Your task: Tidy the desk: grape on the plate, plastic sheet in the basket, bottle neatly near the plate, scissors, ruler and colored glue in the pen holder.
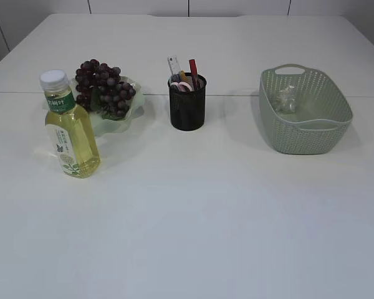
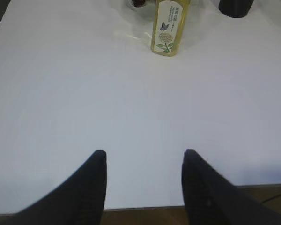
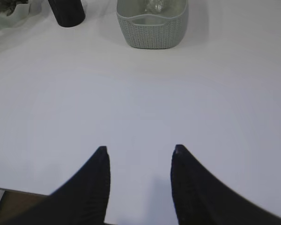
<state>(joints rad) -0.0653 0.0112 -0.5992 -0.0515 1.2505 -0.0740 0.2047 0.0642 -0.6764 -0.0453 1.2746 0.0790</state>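
Counted one bottle (image 1: 69,128), one bunch of grape (image 1: 103,88), one plate (image 1: 115,122), one pen holder (image 1: 187,103), one basket (image 1: 304,112) and one crumpled plastic sheet (image 1: 286,98). Bottle upright with a white cap and yellow liquid, just in front of the plate on its left side, whether touching could not be told. Grape heaped on the pale green plate. Pen holder black mesh, well apart from plate and basket, between the two; in it a ruler (image 1: 173,66), a red stick of colored glue (image 1: 192,67) and the pink handles of scissors (image 1: 182,86), one of each as far as could be made out. Plastic sheet lay inside the grey-green basket toward its back wall.

All stood on a white bench (image 1: 193,212), plain and matte, with a seam running across it behind the items. Pale panelled wall beyond the far edge. Brown floor seen past the near edge in both wrist views.

Left gripper (image 2: 145,157) hovered over bare bench near its front edge, jaws standing moderately apart and holding nothing, bottle far ahead. Right gripper (image 3: 140,152) likewise over bare bench, jaws parted and empty, basket well ahead. Nothing lay between either gripper and the items.
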